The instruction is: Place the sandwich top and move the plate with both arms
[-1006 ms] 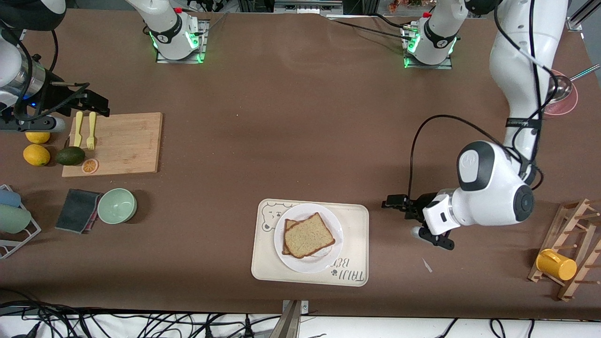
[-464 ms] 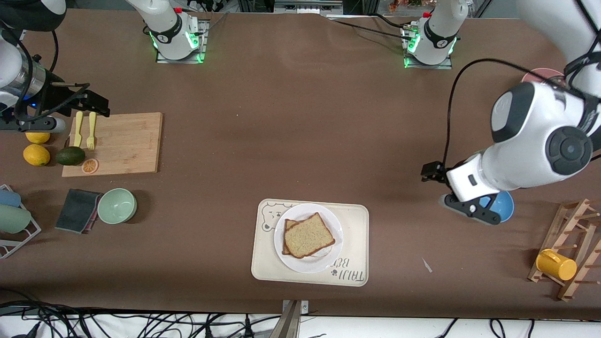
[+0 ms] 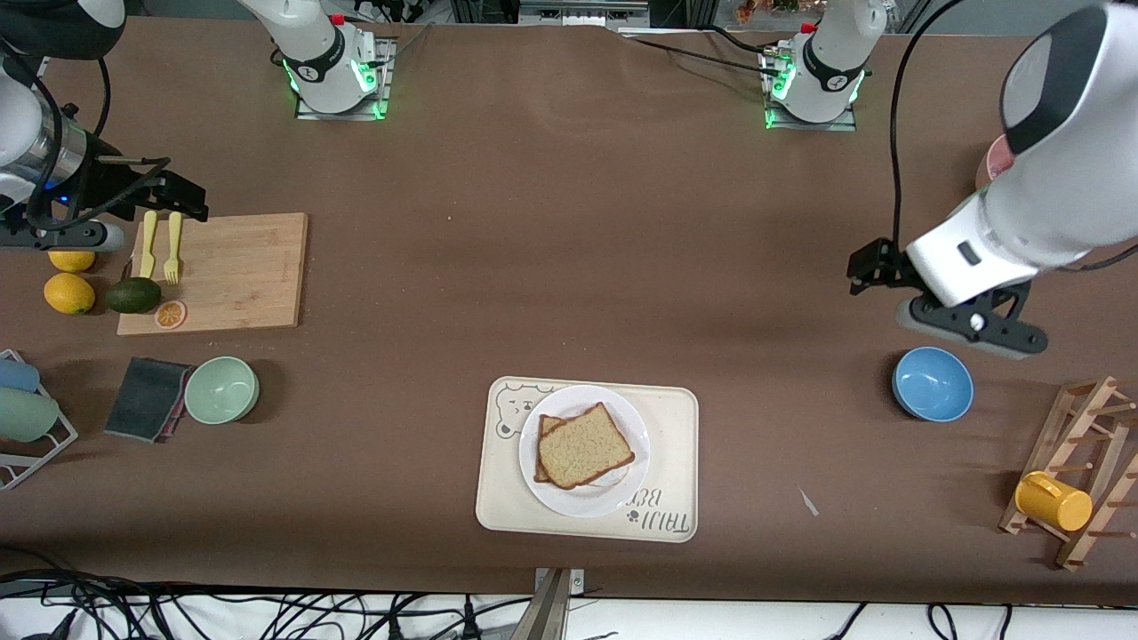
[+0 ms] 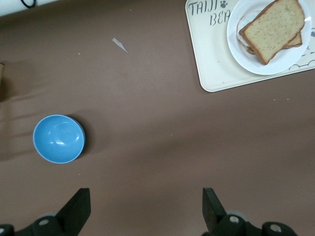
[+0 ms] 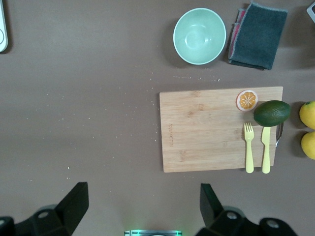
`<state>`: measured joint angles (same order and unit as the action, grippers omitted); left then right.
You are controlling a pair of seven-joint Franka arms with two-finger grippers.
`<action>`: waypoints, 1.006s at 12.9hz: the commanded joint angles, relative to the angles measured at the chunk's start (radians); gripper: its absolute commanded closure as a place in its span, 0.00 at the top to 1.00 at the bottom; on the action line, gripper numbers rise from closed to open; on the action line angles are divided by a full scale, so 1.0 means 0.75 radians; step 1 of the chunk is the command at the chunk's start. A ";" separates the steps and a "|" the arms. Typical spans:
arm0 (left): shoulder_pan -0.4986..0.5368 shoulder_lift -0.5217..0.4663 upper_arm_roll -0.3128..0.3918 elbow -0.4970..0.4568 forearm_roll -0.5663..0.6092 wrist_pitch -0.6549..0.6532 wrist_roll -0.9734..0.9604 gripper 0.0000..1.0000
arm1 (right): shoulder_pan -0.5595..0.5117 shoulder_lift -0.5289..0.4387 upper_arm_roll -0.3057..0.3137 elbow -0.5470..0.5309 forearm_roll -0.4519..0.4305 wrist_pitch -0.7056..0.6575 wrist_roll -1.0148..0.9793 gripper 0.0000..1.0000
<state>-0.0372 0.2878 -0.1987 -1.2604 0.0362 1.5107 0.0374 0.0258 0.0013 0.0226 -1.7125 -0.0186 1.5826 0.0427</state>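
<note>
Your left claw (image 3: pixel 876 271), spread and empty, has risen away from the plate (image 3: pixel 622 427), which carries the sandwich top (image 3: pixel 584 456); the blue bowl (image 3: pixel 932 383) is uncovered. Your right claw (image 3: pixel 173 191) waits, spread, over the cutting board (image 3: pixel 240 267).

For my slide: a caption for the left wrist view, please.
Open left gripper above bare table, blue bowl and sandwich plate below.

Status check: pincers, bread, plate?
Left pincer open, empty, above blue bowl. Right pincer open, waiting over board. Top slice on plate, plate on tray.
</note>
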 commanded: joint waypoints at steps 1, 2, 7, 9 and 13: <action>-0.012 -0.215 0.046 -0.200 0.025 0.004 -0.058 1.00 | -0.010 0.004 0.003 0.021 0.017 -0.016 -0.008 1.00; -0.010 -0.287 0.072 -0.292 0.021 0.019 -0.062 1.00 | -0.010 0.004 0.003 0.021 0.017 -0.016 -0.008 1.00; 0.007 -0.437 0.161 -0.485 -0.109 0.070 -0.138 1.00 | -0.010 0.004 0.003 0.019 0.017 -0.016 -0.008 1.00; 0.003 -0.417 0.153 -0.457 -0.114 0.060 -0.123 1.00 | -0.010 0.004 0.003 0.019 0.017 -0.016 -0.008 1.00; -0.001 -0.361 0.140 -0.455 -0.085 0.068 -0.122 1.00 | -0.010 0.004 0.003 0.021 0.015 -0.014 -0.008 1.00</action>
<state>-0.0374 -0.0030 -0.0912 -1.5978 -0.0269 1.5426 -0.0513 0.0259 0.0024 0.0226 -1.7125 -0.0186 1.5826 0.0427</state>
